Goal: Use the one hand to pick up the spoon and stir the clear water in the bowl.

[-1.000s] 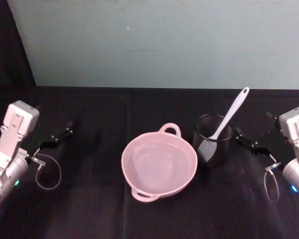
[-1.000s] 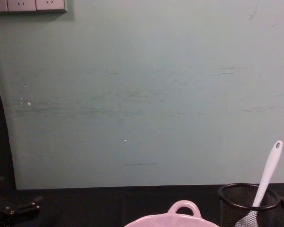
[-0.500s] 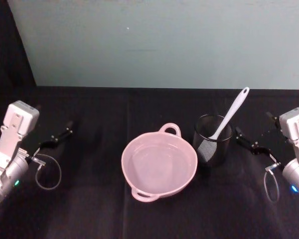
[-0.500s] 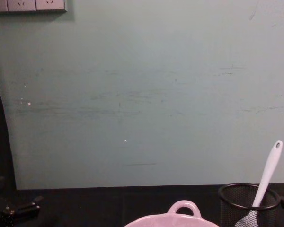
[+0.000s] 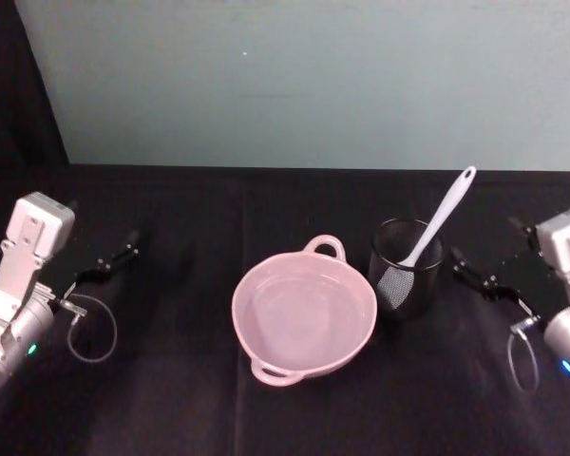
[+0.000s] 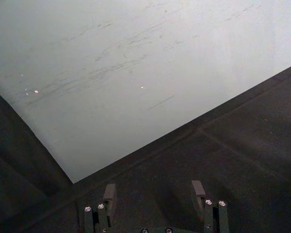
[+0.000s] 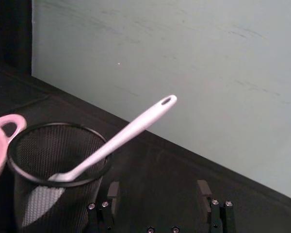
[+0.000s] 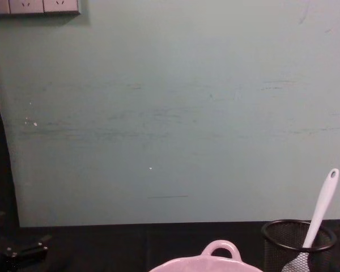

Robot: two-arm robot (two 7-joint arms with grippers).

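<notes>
Right arm has shifted slightly outward, away from the bowl [image 5: 252, 290], since the earlier frame; all other items are unchanged.

- Right pincer [image 7: 158, 185]: hovers low over the black surface [image 5: 171, 380], to the right of the bowl and beyond the black mesh cup [image 5: 404, 290]. Its fingers are spread apart with nothing between them.
- Left pincer [image 6: 154, 187]: parked well to the left of the bowl, fingers likewise spread and empty.
- Spoon [image 5: 437, 220]: stands blade-down in the mesh cup, just right of the bowl. The handle leans up and away from the bowl, eyelet end uppermost, and rests on the cup rim. Neither pincer touches it.
- Bowl: sits at the centre of the surface, one loop handle toward the pale green wall [image 5: 266, 85], the other toward the robot.
</notes>
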